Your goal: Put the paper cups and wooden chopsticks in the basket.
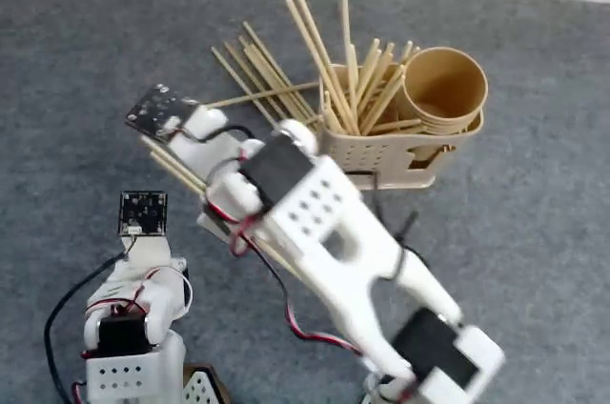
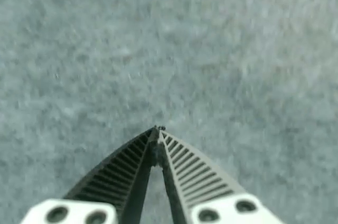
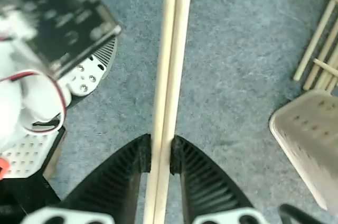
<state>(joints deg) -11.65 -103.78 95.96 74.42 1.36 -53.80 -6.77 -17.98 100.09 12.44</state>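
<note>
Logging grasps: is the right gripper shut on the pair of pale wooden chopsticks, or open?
Shut: the right gripper has its black fingers pressing both sides of the pale wooden chopsticks.

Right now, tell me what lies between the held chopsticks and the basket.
Bare grey mat, in the right wrist view, separates the chopstick pair in the right gripper from the basket.

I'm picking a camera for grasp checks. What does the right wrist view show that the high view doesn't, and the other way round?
The right wrist view adds the right end effector, shut on two wooden chopsticks, with one finger on each side. The high view adds the paper cups nested in the basket, with a bundle of chopsticks standing beside them. Both show the held pair, the basket's perforated wall, loose chopsticks beside it, and the gray table.
</note>
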